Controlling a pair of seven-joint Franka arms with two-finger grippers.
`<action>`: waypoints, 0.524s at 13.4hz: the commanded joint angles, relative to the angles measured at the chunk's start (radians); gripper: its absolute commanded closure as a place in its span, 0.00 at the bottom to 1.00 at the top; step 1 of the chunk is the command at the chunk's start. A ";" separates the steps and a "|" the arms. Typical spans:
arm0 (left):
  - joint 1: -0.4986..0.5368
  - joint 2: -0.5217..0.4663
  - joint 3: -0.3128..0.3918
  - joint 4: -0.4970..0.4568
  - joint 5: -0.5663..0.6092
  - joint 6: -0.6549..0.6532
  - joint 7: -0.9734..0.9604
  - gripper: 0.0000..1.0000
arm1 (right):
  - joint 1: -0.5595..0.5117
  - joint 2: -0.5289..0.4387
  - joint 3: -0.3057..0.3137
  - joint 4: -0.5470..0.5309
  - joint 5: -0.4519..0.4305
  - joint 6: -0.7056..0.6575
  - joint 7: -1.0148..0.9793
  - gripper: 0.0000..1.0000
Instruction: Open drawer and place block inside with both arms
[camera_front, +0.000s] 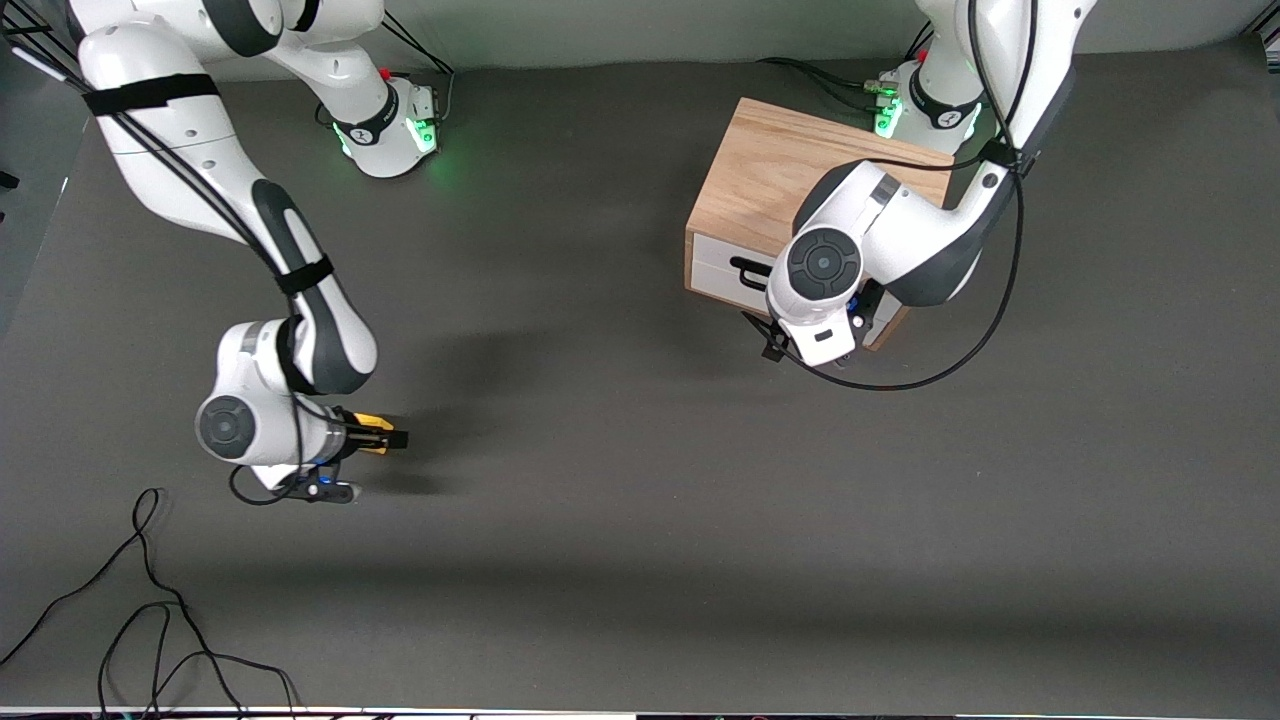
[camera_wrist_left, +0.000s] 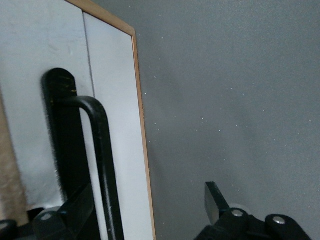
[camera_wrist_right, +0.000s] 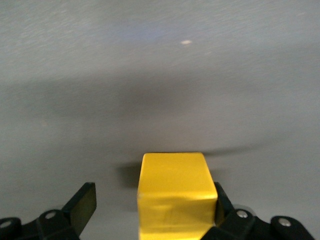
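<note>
Rt gripper (camera_front: 385, 437) low at the tabletop (camera_front: 620, 520), toward rt arm's end; front view shows only a sliver of the yellow block (camera_front: 368, 420) between its black fingers. Rt wrist view fills that in: block (camera_wrist_right: 176, 192) sits on the grey surface between the fingers, one finger (camera_wrist_right: 220, 202) against its side, the other (camera_wrist_right: 82, 205) standing apart w/ a clear gap, so jaws are wide, not clamped on it. Block rests on tabletop, well apart from the oak box (camera_front: 790, 170), which stands at left arm's end near that arm's base. Drawer (camera_front: 725, 270) in box front looks shut, white face flush w/ frame; front view hides most of the black handle (camera_front: 750, 270) under left arm's wrist. Left gripper (camera_front: 800, 335) is in front of the drawer face, well above the tabletop. Left wrist view gives what front cannot: handle bar (camera_wrist_left: 102, 165) runs close by one finger (camera_wrist_left: 75, 210), other finger (camera_wrist_left: 215, 200) out over bare tabletop, jaws spread, bar not gripped. Drawer front (camera_wrist_left: 115, 125) fills that side of the view. Loose black cables (camera_front: 150, 620) on the tabletop's near edge, rt arm's end.
</note>
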 joint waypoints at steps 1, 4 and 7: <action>-0.005 0.005 -0.002 -0.003 0.024 0.015 -0.030 0.00 | 0.005 0.010 -0.013 0.007 -0.002 0.009 0.010 0.00; -0.001 0.011 -0.002 0.007 0.028 0.037 -0.030 0.00 | -0.002 0.015 -0.016 0.009 -0.002 0.015 0.007 0.00; -0.001 0.024 0.000 0.012 0.045 0.051 -0.030 0.00 | -0.003 0.025 -0.016 0.009 -0.002 0.029 0.007 0.02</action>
